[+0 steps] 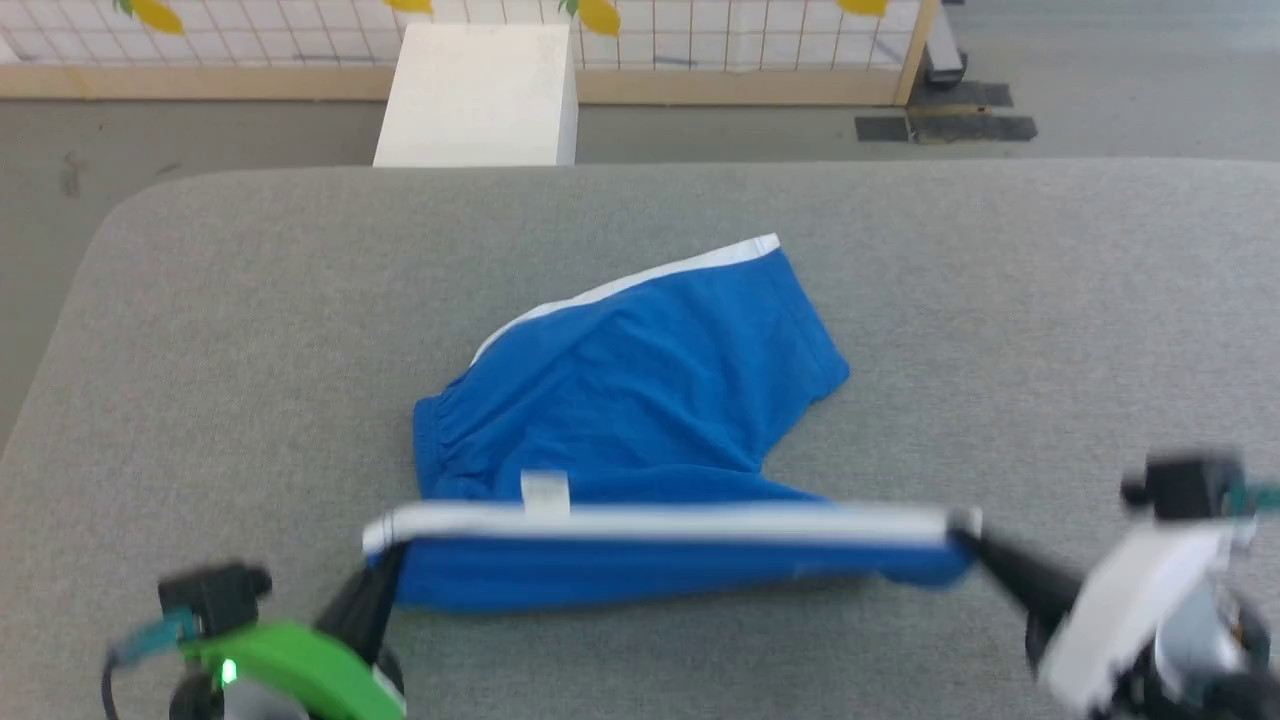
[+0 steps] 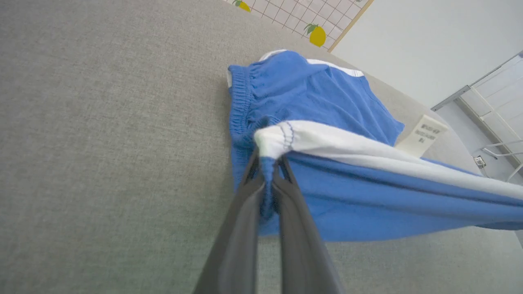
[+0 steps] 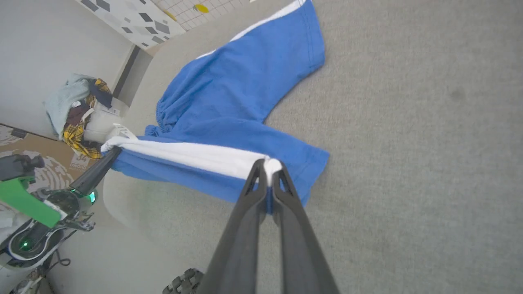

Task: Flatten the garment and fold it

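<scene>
Grey fabric table (image 1: pixel 200 330), centre: garment (image 1: pixel 640 380) rests mostly on it, near edge lifted; left tool (image 1: pixel 392 558) & right tool (image 1: pixel 965 530) each clamp one end of white band (image 1: pixel 700 520), stretched taut btwn them, prob. to smooth creases before folding.

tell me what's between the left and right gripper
The white side stripe of the bright blue fabric shorts, taut between left gripper and right gripper, small white tag near its left end; clearest in the head view.

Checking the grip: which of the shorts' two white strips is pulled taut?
The near strip, stretched between the left gripper and right gripper, beside the tag; the far strip rests on the grey surface.
</scene>
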Available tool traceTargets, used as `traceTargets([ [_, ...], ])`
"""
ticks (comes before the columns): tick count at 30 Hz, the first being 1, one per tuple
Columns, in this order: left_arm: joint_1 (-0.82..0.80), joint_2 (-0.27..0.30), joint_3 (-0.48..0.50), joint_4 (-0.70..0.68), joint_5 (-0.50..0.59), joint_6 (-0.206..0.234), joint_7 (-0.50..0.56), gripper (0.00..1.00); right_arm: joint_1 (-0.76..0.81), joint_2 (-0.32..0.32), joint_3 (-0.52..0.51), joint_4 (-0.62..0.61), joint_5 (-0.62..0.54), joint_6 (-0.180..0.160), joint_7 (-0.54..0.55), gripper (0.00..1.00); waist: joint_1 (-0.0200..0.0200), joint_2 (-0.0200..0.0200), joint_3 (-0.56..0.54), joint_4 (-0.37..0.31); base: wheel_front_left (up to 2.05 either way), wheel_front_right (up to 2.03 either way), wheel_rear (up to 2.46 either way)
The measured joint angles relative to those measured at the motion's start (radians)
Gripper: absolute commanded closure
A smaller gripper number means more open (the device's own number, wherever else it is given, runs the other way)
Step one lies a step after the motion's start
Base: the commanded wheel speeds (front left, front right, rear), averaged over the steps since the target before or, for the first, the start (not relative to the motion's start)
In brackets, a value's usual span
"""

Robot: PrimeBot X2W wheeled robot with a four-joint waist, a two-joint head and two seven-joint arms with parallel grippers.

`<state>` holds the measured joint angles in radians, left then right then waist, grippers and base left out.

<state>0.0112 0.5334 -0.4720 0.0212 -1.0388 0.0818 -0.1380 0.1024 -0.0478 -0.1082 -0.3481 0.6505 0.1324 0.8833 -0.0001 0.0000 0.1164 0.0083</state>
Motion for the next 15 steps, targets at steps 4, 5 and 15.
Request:
traceTargets([
  [4, -0.133, -0.003, 0.01, 0.011, -0.001, 0.008, 0.039, 1.0, -0.223, 0.001, -0.013, 0.108, -0.073, 0.0, -0.047, 1.0, 0.0, 0.0, 0.032, 0.013, 0.0, 0.0, 0.0],
  [5, -0.161, -0.007, 0.013, 0.021, -0.002, 0.012, 0.049, 1.0, -0.267, 0.002, -0.016, 0.142, -0.082, 0.0, -0.062, 1.0, 0.0, 0.0, 0.04, 0.016, 0.0, 0.0, 0.0],
  [15, -0.374, -0.046, 0.03, 0.132, -0.019, 0.013, 0.106, 1.0, -0.713, 0.007, 0.011, 0.588, -0.261, 0.001, -0.226, 1.0, 0.0, 0.0, 0.168, 0.047, 0.0, 0.0, 0.0],
])
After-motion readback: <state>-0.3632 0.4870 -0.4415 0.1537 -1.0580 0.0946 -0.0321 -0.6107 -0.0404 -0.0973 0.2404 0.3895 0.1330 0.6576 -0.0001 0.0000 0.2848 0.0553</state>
